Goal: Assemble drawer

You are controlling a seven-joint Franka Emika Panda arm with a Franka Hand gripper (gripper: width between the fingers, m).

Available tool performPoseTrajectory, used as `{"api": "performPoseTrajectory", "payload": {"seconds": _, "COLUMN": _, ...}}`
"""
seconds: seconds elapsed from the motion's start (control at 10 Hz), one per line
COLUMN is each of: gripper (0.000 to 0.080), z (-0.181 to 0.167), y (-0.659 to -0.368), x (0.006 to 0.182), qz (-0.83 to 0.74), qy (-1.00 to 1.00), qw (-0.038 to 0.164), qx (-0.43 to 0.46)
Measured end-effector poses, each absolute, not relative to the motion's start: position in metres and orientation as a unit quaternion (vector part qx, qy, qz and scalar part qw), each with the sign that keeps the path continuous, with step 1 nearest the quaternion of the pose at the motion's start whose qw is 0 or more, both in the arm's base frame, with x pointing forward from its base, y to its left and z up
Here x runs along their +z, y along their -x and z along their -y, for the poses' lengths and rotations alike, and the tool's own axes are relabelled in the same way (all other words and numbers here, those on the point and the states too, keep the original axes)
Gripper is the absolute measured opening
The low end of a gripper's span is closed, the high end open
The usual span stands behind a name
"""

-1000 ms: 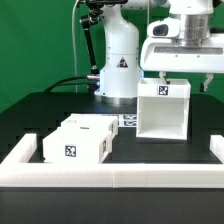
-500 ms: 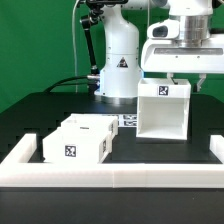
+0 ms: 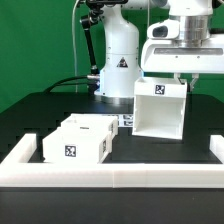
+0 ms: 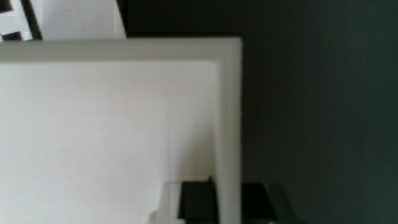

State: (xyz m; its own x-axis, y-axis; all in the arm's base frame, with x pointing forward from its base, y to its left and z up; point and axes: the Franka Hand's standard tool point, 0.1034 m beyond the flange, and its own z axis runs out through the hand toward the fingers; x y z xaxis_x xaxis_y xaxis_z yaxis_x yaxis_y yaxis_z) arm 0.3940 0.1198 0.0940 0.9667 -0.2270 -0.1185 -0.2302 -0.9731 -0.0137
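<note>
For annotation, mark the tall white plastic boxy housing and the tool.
Tall white plastic boxy housing (image 3: pixel 160 115): exterior view, middle of its front face.
Tool (image 3: pixel 181 78): exterior view, midway between its fingertips.

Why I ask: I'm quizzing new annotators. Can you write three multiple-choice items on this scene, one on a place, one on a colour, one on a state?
1. Where do the two trays lie relative to the housing?
A. To the exterior view's left of it.
B. Inside it.
C. On top of it.

2. What colour is the table top?
A. Red.
B. Black.
C. Yellow.

3. How does the pincer stand?
A. Open over the trays.
B. Carrying a tray.
C. Closed astride the housing's top wall.

Key:
1 A, the trays sit apart from the housing, on the exterior view's left.
2 B, the bare surface around the parts is black.
3 C, the wrist view shows a finger on each side of the wall.
</note>
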Motion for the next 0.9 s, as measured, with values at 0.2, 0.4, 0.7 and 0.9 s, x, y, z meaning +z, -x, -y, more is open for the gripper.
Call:
{"api": "performPoseTrajectory", "payload": {"seconds": 0.2, "gripper": 0.0036, "z": -0.120, "y": -0.394, "x": 0.094, "qz": -0.115, "qy": 0.992, "qw": 0.014, "qx": 0.058}}
{"api": "performPoseTrajectory", "payload": {"seconds": 0.4, "gripper": 0.0036, "z": -0.120, "y": -0.394, "x": 0.094, "qz": -0.115, "qy": 0.992, "qw": 0.014, "qx": 0.058}}
{"api": "performPoseTrajectory", "payload": {"seconds": 0.7, "gripper": 0.0036, "z": -0.114, "y": -0.442, "x": 0.094, "qz": -0.089, "qy": 0.995, "qw": 0.029, "qx": 0.041}}
{"api": "performPoseTrajectory", "payload": {"seconds": 0.9, "gripper": 0.0037, "z": -0.114, "y": -0.476, "x": 0.095, "qz": -0.086, "qy": 0.995, "qw": 0.037, "qx": 0.026}}
